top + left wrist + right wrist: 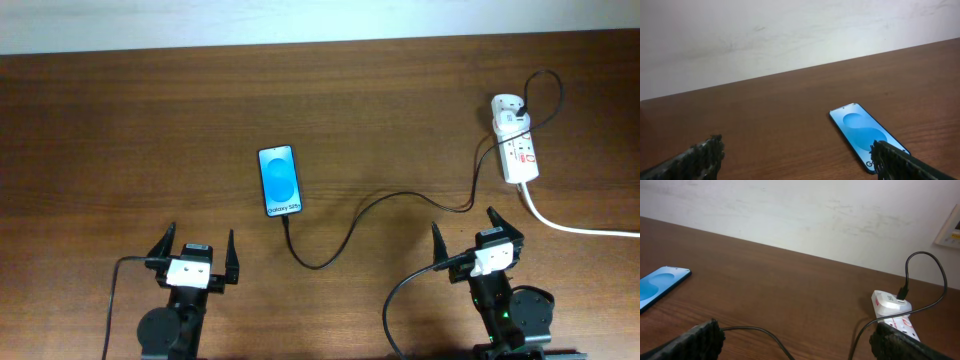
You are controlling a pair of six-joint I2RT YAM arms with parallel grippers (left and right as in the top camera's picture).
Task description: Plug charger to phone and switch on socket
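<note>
The phone lies flat mid-table, blue screen up, reading "Galaxy S25+". It also shows in the left wrist view and at the left edge of the right wrist view. The thin black charger cable runs from the phone's near end, loops right and reaches an adapter on the white socket strip, also in the right wrist view. The cable tip appears to sit in the phone's bottom edge. My left gripper is open and empty, near of the phone. My right gripper is open and empty, near of the socket.
The socket's thick white cord trails off to the right edge. The brown wooden table ends at a white wall at the back. My arms' own black cables hang near the front edge.
</note>
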